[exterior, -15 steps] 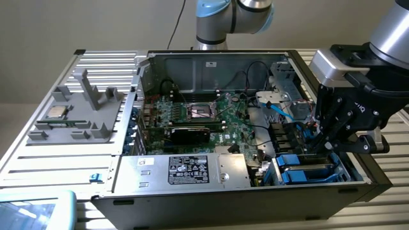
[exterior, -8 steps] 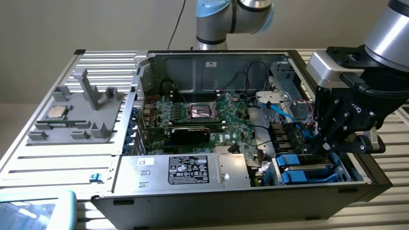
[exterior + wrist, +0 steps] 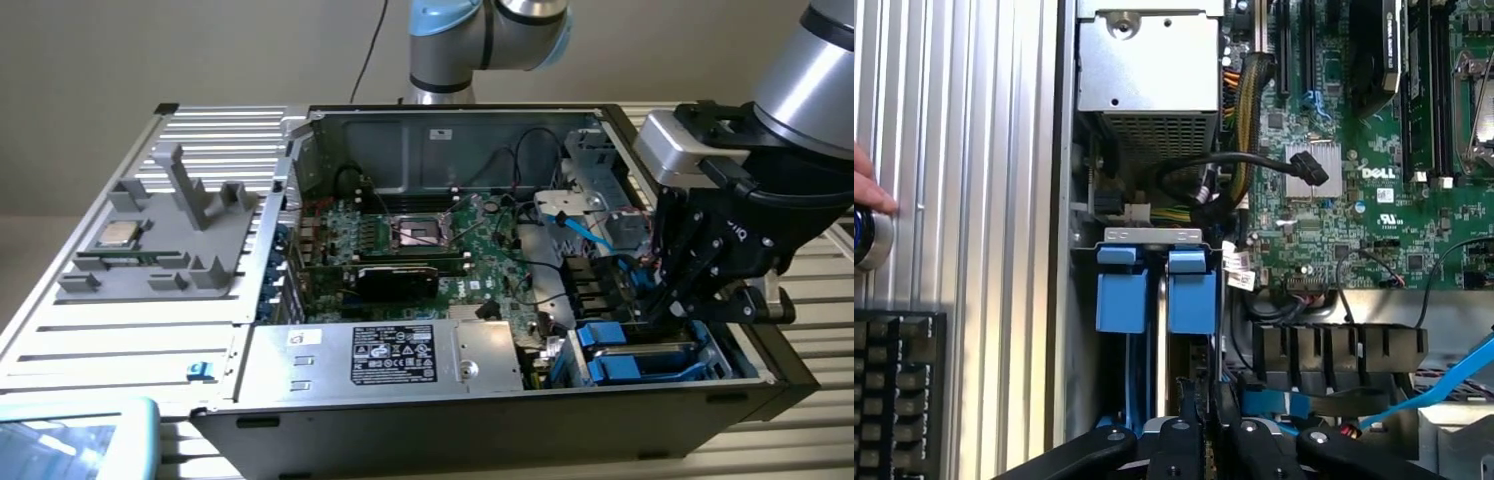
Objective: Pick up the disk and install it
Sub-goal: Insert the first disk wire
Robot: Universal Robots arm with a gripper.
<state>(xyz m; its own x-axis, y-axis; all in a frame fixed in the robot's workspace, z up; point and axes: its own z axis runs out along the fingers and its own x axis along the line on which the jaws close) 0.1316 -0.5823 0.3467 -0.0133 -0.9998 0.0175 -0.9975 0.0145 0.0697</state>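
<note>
The disk [image 3: 1191, 291] stands on edge in the drive bay at the front corner of the open computer case [image 3: 267, 300], its bright blue carrier end facing the wrist camera. My gripper [image 3: 1204, 415] sits right over its near end, black fingers [image 3: 1176, 440] drawn close on its thin edge. In the exterior view the gripper [image 3: 663, 318] reaches down into the bay at the exterior view's right, among the blue carriers [image 3: 627, 345]. A second blue-framed drive unit [image 3: 1122, 290] stands beside the disk.
The motherboard [image 3: 427, 240], black cables [image 3: 1204, 175] and a blue data cable [image 3: 581, 225] lie close by. The silver power supply [image 3: 387, 355] fills the case front. A grey fixture with a processor chip [image 3: 120, 232] sits outside. A person's hand [image 3: 866, 185] and a keyboard [image 3: 894, 390] are nearby.
</note>
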